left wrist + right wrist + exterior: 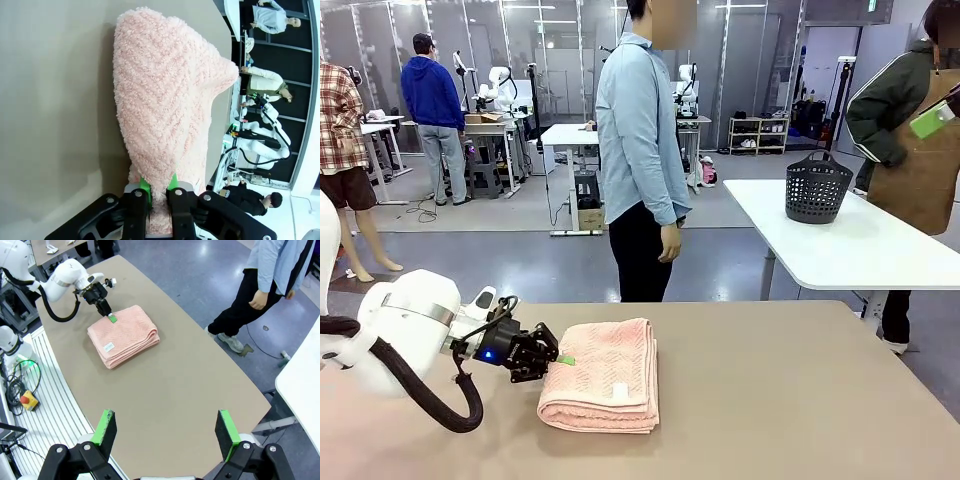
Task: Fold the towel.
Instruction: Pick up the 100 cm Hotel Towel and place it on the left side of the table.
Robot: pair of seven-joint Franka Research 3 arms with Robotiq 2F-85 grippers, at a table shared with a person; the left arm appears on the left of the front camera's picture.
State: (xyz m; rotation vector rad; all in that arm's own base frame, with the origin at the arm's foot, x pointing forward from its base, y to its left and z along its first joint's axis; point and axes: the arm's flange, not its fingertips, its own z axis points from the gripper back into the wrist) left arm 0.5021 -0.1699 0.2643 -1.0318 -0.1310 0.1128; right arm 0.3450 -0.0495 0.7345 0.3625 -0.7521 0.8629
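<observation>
Our left gripper (159, 192) has its jaws pinched shut on the near-left edge of the towel (603, 372); the right gripper (166, 430) hangs high above the table (800, 400), jaws wide open. We'd keep the pinch low and pull flat so the layers don't slide. The towel is fluffy salmon terry with a herringbone weave, already a stacked rectangle. The person (640, 150) stands beyond the towel.

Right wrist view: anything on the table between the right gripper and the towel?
No. In the right wrist view only bare tabletop lies between the open right gripper and the folded towel; the left gripper pinches its far edge.
</observation>
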